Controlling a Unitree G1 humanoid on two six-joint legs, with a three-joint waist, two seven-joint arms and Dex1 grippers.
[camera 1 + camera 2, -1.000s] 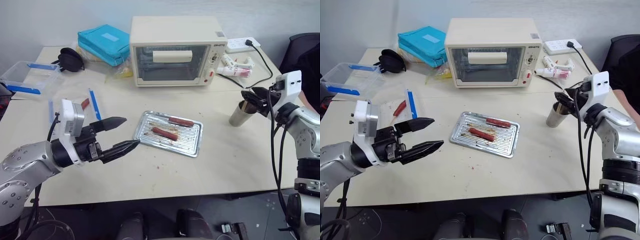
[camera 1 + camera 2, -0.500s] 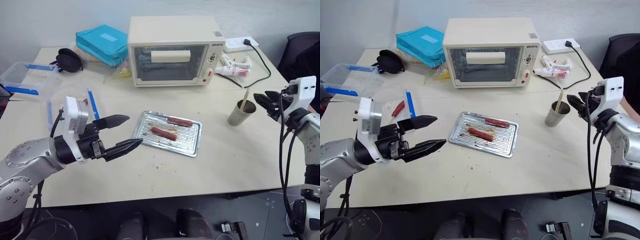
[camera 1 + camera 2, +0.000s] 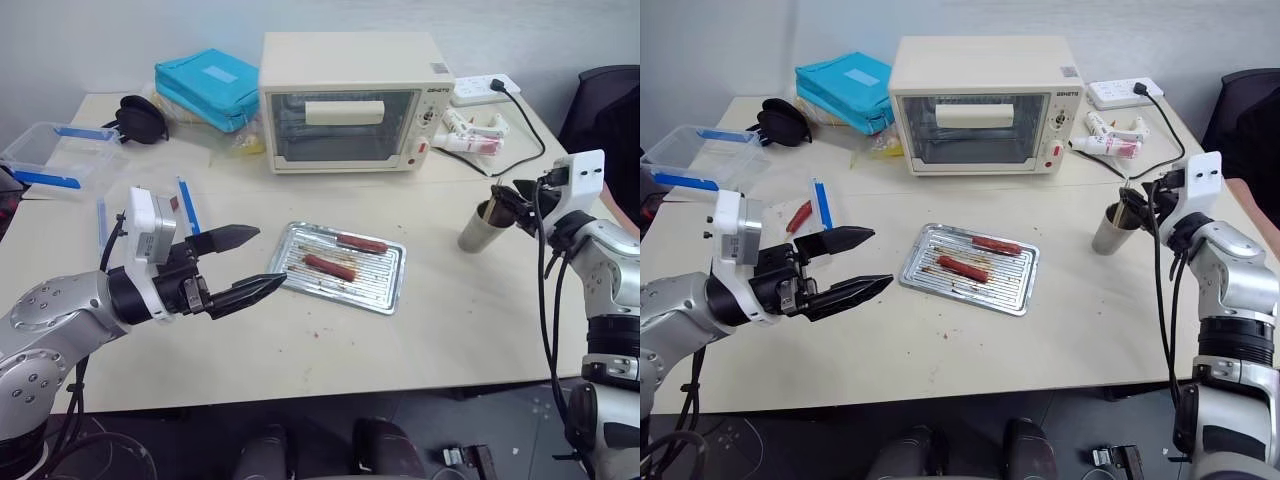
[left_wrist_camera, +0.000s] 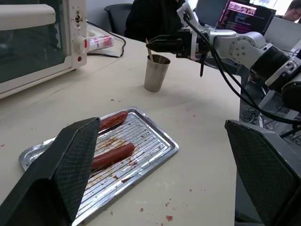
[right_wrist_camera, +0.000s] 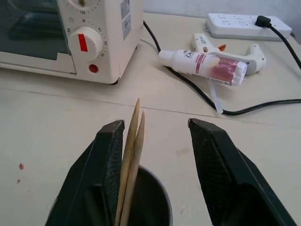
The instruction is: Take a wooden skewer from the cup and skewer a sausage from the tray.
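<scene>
Pale tabletop [image 3: 300, 350] with a toaster oven [image 3: 355, 100] at its far middle.

Nearer than the oven lies the tray [image 3: 340, 267]; the cup [image 3: 479, 226] stands to the oven's near right. A power strip [image 3: 485, 89], bottle [image 3: 468, 143] and cable lie right of it; a teal pouch [image 3: 208, 87], black case [image 3: 140, 118] and clear boxes [image 3: 60, 155] left.

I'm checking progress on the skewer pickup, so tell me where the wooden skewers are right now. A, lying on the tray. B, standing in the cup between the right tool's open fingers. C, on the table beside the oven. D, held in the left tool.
B: two wooden skewers stand in the cup, between the right tool's open fingers.
</scene>
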